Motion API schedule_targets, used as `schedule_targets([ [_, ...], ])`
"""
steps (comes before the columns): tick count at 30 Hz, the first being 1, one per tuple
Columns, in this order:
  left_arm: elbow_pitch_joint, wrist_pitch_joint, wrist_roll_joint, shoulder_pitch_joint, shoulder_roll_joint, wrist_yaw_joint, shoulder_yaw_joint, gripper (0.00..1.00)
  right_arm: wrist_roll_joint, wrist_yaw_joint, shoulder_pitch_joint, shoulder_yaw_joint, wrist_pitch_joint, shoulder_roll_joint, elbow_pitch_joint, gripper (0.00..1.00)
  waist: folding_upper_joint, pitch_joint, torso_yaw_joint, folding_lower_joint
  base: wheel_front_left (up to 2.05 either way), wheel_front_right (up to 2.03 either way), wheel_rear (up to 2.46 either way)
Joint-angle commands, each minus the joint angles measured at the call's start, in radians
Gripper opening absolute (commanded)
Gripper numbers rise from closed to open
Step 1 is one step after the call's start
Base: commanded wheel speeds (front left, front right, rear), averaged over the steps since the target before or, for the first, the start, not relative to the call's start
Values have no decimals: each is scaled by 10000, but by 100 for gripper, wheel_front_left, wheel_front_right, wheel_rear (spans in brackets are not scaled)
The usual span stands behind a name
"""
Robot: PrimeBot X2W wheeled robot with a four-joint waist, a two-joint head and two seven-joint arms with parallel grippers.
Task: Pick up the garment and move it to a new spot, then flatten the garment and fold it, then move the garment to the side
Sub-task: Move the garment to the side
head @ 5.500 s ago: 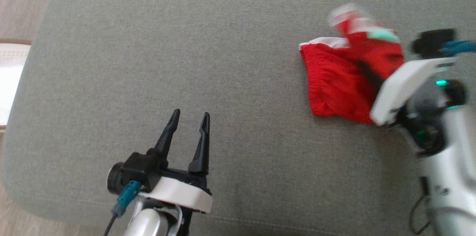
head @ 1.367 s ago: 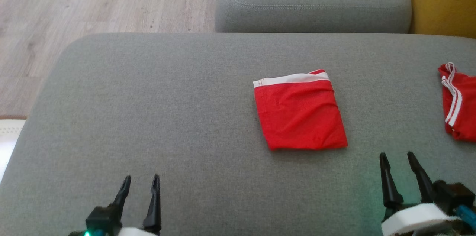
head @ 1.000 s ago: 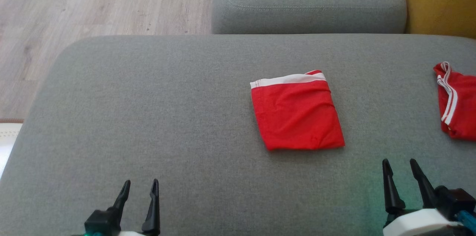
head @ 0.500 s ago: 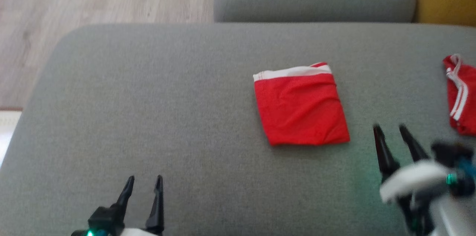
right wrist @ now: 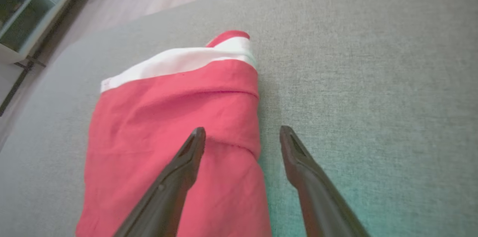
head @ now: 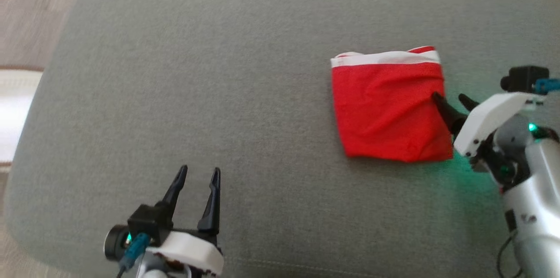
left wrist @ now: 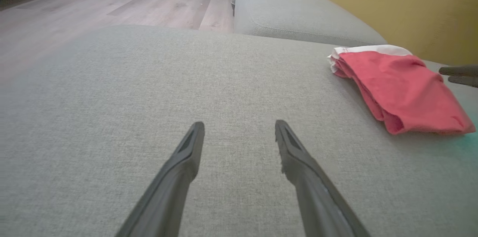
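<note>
The garment (head: 389, 105) is red with a white band along its far edge and lies folded into a rough square on the grey cushion (head: 218, 85). It shows in the left wrist view (left wrist: 399, 87) and the right wrist view (right wrist: 175, 117) too. My right gripper (head: 450, 99) is open at the garment's right edge, one finger over the red cloth and one over the cushion, as the right wrist view (right wrist: 239, 134) shows. My left gripper (head: 199, 173) stands open near the front of the cushion, well left of the garment, with nothing between its fingers (left wrist: 239, 128).
Wooden floor (head: 26, 11) lies beyond the cushion's left edge. Another grey cushion (left wrist: 291, 13) and a yellow wall (left wrist: 403, 5) sit at the back. A pale shelf unit (right wrist: 26, 9) stands on the floor.
The head camera has tipped down and shifted. My right gripper has reached forward to the garment's right edge, now open. The left gripper stays open.
</note>
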Motion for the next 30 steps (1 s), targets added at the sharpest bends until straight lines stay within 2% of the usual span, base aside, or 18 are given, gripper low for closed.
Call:
schedule_targets([
  [1,-284,-122,-120,-503,-33,128,188,100,-205,-7,-674,53,246,-244,30,100,1,344,353,-2,0,0,0],
  [7,-312,-122,-203,-696,-33,275,35,100,-240,-7,-1299,-324,1127,137,1266,100,1,591,510,-2,0,0,0],
  [8,-321,-122,-205,-717,-33,298,30,100,-140,-7,-1364,-384,1115,205,1314,32,1,616,478,-2,0,0,0],
  [9,-336,-122,-195,-744,-33,314,39,100,19,-7,-1425,-498,1064,311,1342,0,1,637,403,-2,0,0,0],
  [14,-489,-122,-69,-822,-33,324,214,100,526,-7,-1675,-677,661,510,1151,0,1,715,-481,-2,0,0,0],
  [19,-594,-122,184,-978,-33,176,380,100,430,-7,-1832,-754,221,99,1027,0,1,823,-1694,-2,0,0,0],
  [20,-617,-122,287,-1085,-33,116,464,100,294,-7,-1938,-843,13,-116,1005,0,1,930,-2139,-2,0,0,0],
  [25,-649,-122,523,-1339,-33,-53,533,100,-65,-7,-2310,-1022,-420,-581,946,0,1,1217,-2716,-2,0,0,0],
  [30,-605,-122,723,-1570,-34,-160,619,100,-966,-7,-3052,-1180,-1072,-1105,1141,0,1,1583,-2913,-2,0,0,0],
])
